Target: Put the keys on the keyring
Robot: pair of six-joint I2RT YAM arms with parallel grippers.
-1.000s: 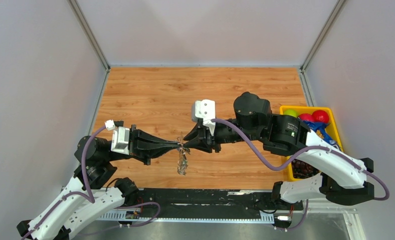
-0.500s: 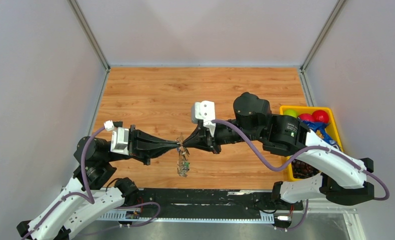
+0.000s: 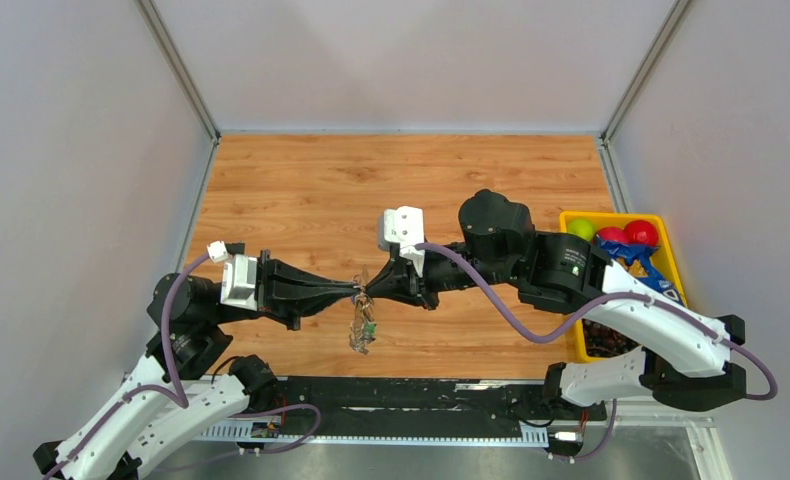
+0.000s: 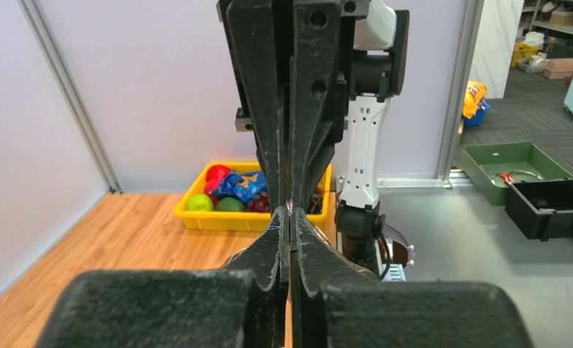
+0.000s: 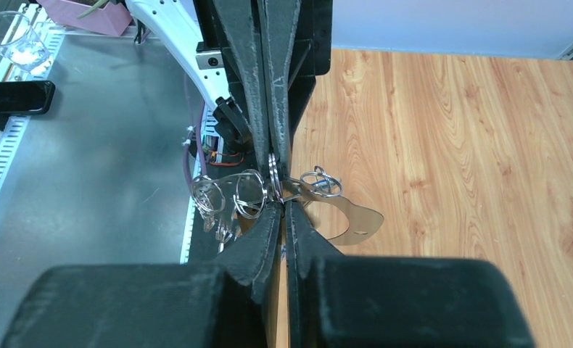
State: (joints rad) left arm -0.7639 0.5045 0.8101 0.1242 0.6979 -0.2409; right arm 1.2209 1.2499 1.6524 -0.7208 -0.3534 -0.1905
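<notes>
My left gripper and right gripper meet tip to tip above the wooden table's near middle. Both are shut. The keyring, a bunch of thin silvery loops and chain bits with a tiny tag, dangles below the tips. In the right wrist view my right gripper pinches metal where several loops hang left and a small ring sits right. A flat key with a slotted head hangs right of the tips. The left fingers come from the side. In the left wrist view the left gripper is shut on a thin glint of metal.
A yellow bin with toy fruit and a blue bag stands at the table's right edge; it also shows in the left wrist view. Grey walls enclose the table on three sides. A black rail runs along the near edge.
The right arm has moved down a little, its tips still at the left gripper's tips. The dangling bunch has swung slightly left. The left arm has held still.
</notes>
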